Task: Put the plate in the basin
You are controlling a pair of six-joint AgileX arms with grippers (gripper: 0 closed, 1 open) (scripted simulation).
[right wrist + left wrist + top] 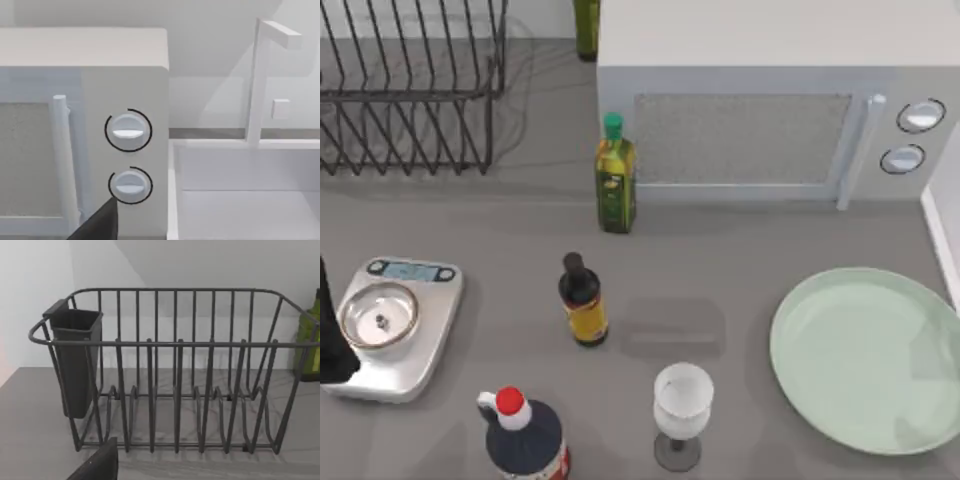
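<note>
Left hand (332, 345) beside scale (395, 325), labels unreadable

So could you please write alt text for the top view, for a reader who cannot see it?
A large mint-green plate lies flat at the right of a grey counter, beside the basin's white rim. A microwave stands behind it, a wine glass and three bottles left of it, with a scale and wire dish rack at far left.

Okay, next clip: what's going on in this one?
Nothing is being handled yet. The pale green plate lies flat on the grey counter at the right, beside the basin's white rim, untouched. The left arm sits at the counter's left edge by the silver scale. The plate still has to go into the basin.
</note>
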